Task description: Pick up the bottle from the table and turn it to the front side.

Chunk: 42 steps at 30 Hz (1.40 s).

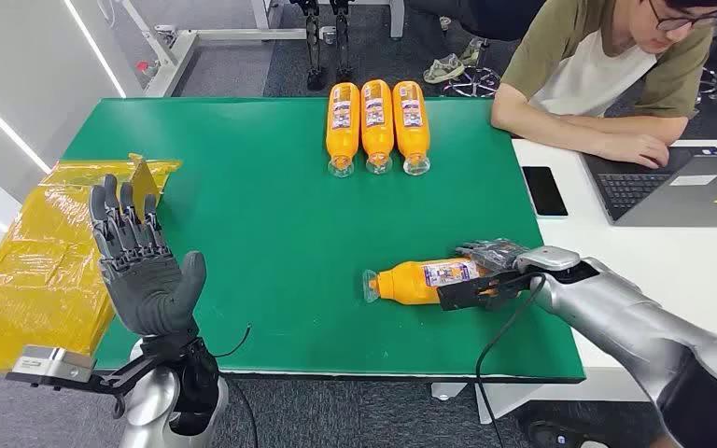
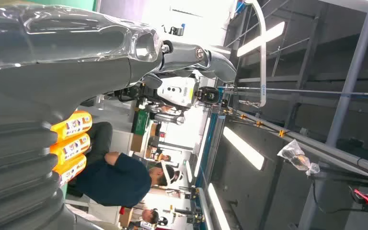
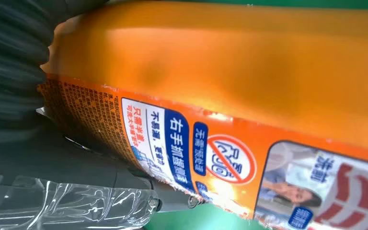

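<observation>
An orange bottle (image 1: 420,280) lies on its side on the green table (image 1: 261,233), clear cap toward my left, its printed label facing up. My right hand (image 1: 485,275) wraps its base end: fingers (image 1: 493,252) curl over the far side and the thumb (image 1: 467,293) presses the near side. In the right wrist view the bottle (image 3: 230,72) sits tight against the thumb (image 3: 76,167), warning label turned to the camera. My left hand (image 1: 140,271) is raised over the table's front left corner, fingers spread and holding nothing, and its grey cover and thumb (image 2: 52,72) show in the left wrist view.
Three more orange bottles (image 1: 377,121) lie side by side at the table's far edge, also seen as bottles (image 2: 72,148). Yellow plastic bags (image 1: 47,261) are piled at the left. A person (image 1: 607,75) sits at a white desk on the right with a laptop (image 1: 681,191) and a phone (image 1: 544,190).
</observation>
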Tool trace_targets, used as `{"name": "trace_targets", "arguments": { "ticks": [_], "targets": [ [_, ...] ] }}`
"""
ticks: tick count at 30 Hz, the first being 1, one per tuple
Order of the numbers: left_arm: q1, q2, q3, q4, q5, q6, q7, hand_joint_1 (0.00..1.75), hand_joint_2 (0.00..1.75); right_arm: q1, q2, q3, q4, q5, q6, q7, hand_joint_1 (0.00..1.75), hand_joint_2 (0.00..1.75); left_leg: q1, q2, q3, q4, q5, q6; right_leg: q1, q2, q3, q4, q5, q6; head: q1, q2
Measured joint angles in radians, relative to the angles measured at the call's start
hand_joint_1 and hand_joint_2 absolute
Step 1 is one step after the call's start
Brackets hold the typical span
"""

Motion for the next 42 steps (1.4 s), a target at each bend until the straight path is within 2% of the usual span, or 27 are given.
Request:
{"name": "trace_targets", "arguments": {
  "ticks": [2, 5, 6, 9, 15, 23, 30, 33, 36, 38, 40, 42],
  "targets": [
    [-0.001, 0.000, 0.000, 0.000, 0.000, -0.002, 0.000, 0.00, 1.75, 0.007, 0.002, -0.010, 0.007, 0.008, -0.016, 0.000, 0.01, 1.75, 0.000, 0.001, 0.001, 0.000, 0.000, 0.000, 0.000, 0.001, 0.001, 0.000, 0.000, 0.000, 0.000, 0.000],
    [-0.001, 0.000, 0.000, 0.000, -0.001, -0.006, 0.000, 0.00, 1.75, 0.024, 0.008, -0.038, 0.020, 0.032, -0.053, -0.002, 1.09, 1.75, 0.001, 0.003, 0.004, 0.000, -0.002, -0.001, 0.001, 0.002, 0.003, -0.002, 0.000, 0.000, 0.000, 0.000],
    [-0.001, 0.000, 0.000, 0.000, -0.002, -0.007, 0.000, 0.00, 1.75, 0.028, 0.010, -0.046, 0.023, 0.038, -0.061, -0.002, 1.52, 1.75, 0.001, 0.004, 0.005, 0.000, -0.002, -0.001, 0.001, 0.003, 0.004, -0.002, 0.000, 0.000, 0.000, 0.000],
    [-0.001, 0.000, 0.000, 0.000, -0.003, -0.008, 0.000, 0.00, 1.75, 0.043, 0.013, -0.065, 0.029, 0.054, -0.079, -0.003, 1.75, 1.75, 0.001, 0.005, 0.009, 0.000, -0.003, -0.001, 0.001, 0.005, 0.008, -0.002, 0.000, 0.000, 0.000, 0.000],
    [-0.002, 0.000, 0.000, 0.000, -0.005, -0.009, 0.000, 0.00, 1.75, 0.070, 0.026, -0.108, 0.035, 0.102, -0.136, -0.008, 1.75, 1.75, 0.001, 0.007, 0.013, 0.000, -0.001, 0.000, 0.001, 0.006, 0.012, -0.003, 0.002, 0.001, 0.000, 0.000],
    [-0.003, 0.000, 0.000, 0.001, -0.017, -0.021, 0.000, 0.00, 1.75, 0.138, 0.046, -0.246, -0.008, 0.221, -0.205, -0.016, 1.75, 1.75, 0.001, 0.009, 0.014, 0.000, -0.001, -0.001, 0.001, 0.008, 0.013, -0.002, 0.003, 0.001, 0.000, 0.000],
    [-0.004, -0.001, 0.000, 0.001, -0.020, -0.023, 0.000, 0.00, 1.75, 0.194, 0.075, -0.349, -0.054, 0.258, -0.250, -0.027, 1.75, 1.75, 0.001, 0.008, 0.013, 0.000, -0.001, -0.001, 0.001, 0.007, 0.012, -0.002, 0.003, 0.001, 0.000, 0.000],
    [-0.002, -0.001, 0.000, 0.001, -0.034, -0.023, 0.012, 0.00, 1.75, 0.238, 0.119, -0.416, -0.078, 0.239, -0.374, -0.046, 1.75, 1.75, 0.001, 0.005, 0.010, -0.001, 0.000, -0.001, 0.001, 0.006, 0.010, -0.001, 0.002, 0.001, 0.000, 0.000],
    [0.000, -0.003, 0.000, 0.002, -0.057, -0.022, 0.038, 0.00, 1.75, 0.303, 0.184, -0.540, -0.140, 0.201, -0.541, -0.078, 1.75, 1.75, 0.001, 0.005, 0.009, -0.001, 0.000, -0.002, 0.001, 0.006, 0.008, -0.001, 0.001, 0.000, 0.000, 0.000],
    [-0.001, -0.007, 0.000, 0.004, -0.072, -0.018, 0.048, 0.00, 1.75, 0.341, 0.221, -0.607, -0.188, 0.183, -0.602, -0.102, 1.75, 1.75, 0.001, 0.005, 0.009, -0.001, -0.001, -0.003, 0.001, 0.006, 0.007, -0.001, 0.000, 0.000, 0.000, 0.000],
    [-0.001, -0.011, 0.000, 0.008, -0.085, -0.011, 0.057, 0.00, 1.75, 0.382, 0.251, -0.662, -0.241, 0.153, -0.675, -0.155, 1.75, 1.75, 0.001, 0.003, 0.007, -0.001, -0.001, -0.003, 0.002, 0.004, 0.007, -0.001, -0.001, 0.000, 0.000, 0.000],
    [-0.002, -0.014, -0.001, 0.017, -0.095, -0.006, 0.068, 0.00, 1.75, 0.432, 0.287, -0.723, -0.305, 0.128, -0.787, -0.244, 1.75, 1.75, 0.002, 0.000, 0.006, -0.001, -0.001, -0.003, 0.002, 0.001, 0.006, -0.001, -0.002, -0.001, 0.000, 0.000]
  ]
}}
